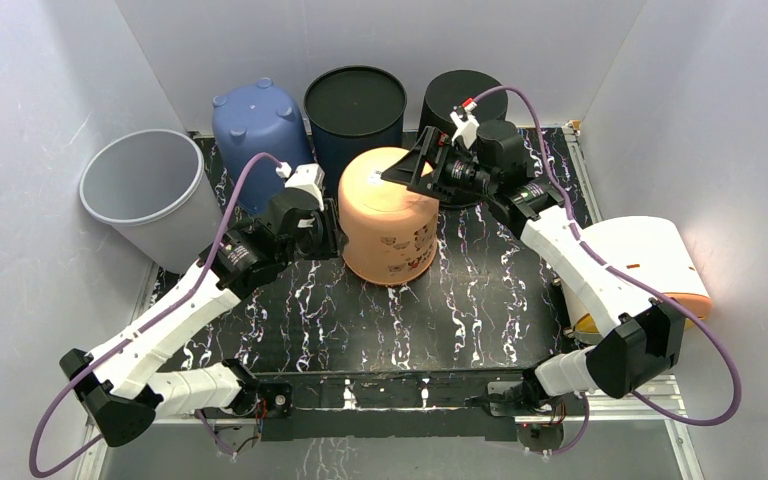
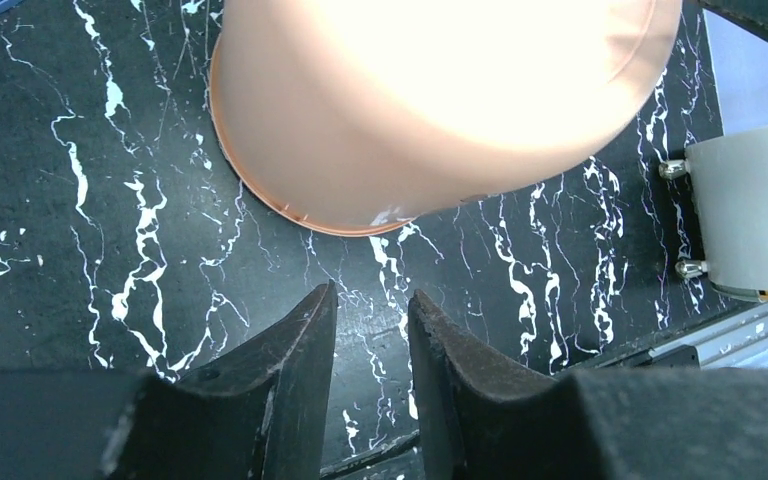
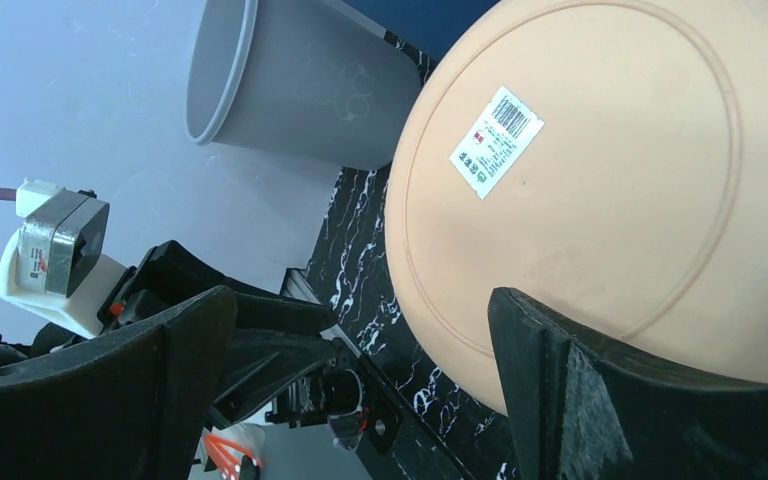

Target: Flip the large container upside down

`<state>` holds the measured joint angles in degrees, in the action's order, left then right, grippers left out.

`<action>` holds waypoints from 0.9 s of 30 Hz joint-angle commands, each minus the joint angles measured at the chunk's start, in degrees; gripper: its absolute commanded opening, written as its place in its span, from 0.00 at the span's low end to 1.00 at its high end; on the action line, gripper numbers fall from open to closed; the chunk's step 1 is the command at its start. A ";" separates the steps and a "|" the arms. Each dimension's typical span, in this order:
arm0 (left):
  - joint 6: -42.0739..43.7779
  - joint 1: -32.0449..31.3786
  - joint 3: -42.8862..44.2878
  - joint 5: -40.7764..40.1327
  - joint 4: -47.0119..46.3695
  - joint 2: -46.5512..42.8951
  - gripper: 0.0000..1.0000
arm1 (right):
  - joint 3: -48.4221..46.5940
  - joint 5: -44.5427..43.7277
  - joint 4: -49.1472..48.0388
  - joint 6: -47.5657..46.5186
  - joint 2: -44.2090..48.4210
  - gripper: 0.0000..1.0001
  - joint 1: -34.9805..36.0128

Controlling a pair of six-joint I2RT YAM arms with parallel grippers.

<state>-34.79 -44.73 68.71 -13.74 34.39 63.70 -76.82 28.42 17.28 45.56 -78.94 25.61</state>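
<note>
The large peach-orange container (image 1: 390,215) stands bottom-up mid-table, rim on the black marbled table (image 1: 380,320), with a white barcode label (image 3: 497,140) on its upturned base. It also fills the left wrist view (image 2: 440,100) and the right wrist view (image 3: 610,180). My left gripper (image 1: 325,228) sits just left of its wall, fingers slightly apart (image 2: 372,292) with only table between them. My right gripper (image 1: 405,165) hovers over the base's right side, spread wide (image 3: 360,300) with nothing in it.
A grey bin (image 1: 145,190) stands at the far left, also in the right wrist view (image 3: 290,80). Behind are an inverted blue bin (image 1: 258,125), a navy bin (image 1: 355,105) and a black bin (image 1: 460,95). A white and orange tub (image 1: 645,265) lies off the table's right edge.
</note>
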 commanded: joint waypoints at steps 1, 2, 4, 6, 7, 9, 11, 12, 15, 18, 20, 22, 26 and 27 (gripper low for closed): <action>-0.70 -0.01 2.25 -3.18 1.27 -1.41 0.32 | -3.18 -0.95 -2.48 -0.60 1.44 0.98 0.38; -0.79 -0.01 2.37 -3.43 1.41 -1.46 0.33 | -3.64 -1.10 -1.81 -0.87 1.67 0.98 0.41; -0.84 0.08 2.95 -3.83 1.53 -1.14 0.35 | -5.06 -2.73 0.43 -2.20 2.12 0.98 0.41; -0.94 0.08 4.21 -4.39 2.08 -0.34 0.41 | -7.49 -5.56 4.88 -4.49 2.57 0.98 0.41; -0.90 0.17 5.00 -4.63 2.31 0.24 0.45 | -8.82 -7.33 7.29 -5.75 2.75 0.98 0.40; -0.77 0.61 6.77 -4.78 2.69 1.81 0.54 | -11.85 -12.47 12.11 -8.24 3.26 0.98 0.41; -0.71 1.90 8.19 -4.19 2.59 3.20 0.62 | -13.51 -17.40 15.70 -10.09 4.07 0.98 0.41; -0.64 3.10 8.72 -2.82 2.16 3.94 0.64 | -13.96 -19.55 17.02 -10.66 4.51 0.98 0.33; -0.63 8.84 10.02 4.58 -0.27 5.94 0.72 | -14.00 -23.57 19.20 -12.06 6.07 0.98 0.28; -0.29 14.01 11.28 10.23 -3.43 8.34 0.78 | -13.77 -25.45 20.72 -12.66 7.04 0.98 0.21; 0.40 16.21 12.58 12.68 -5.10 10.69 0.80 | -13.56 -25.85 21.31 -12.78 7.40 0.98 0.18; 0.80 18.66 13.98 15.44 -6.51 13.30 0.81 | -13.45 -26.19 21.83 -12.84 7.67 0.98 0.19; -0.16 23.10 14.32 23.96 -11.62 17.48 0.81 | -13.33 -27.03 22.89 -13.10 8.28 0.98 0.17; -0.69 23.93 14.22 26.06 -12.93 18.34 0.81 | -13.15 -27.36 23.16 -13.19 8.47 0.98 0.19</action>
<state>-35.09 -24.14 81.19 1.06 27.64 79.85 -88.40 3.79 40.36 33.89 -72.20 25.82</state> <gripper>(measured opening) 0.805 0.981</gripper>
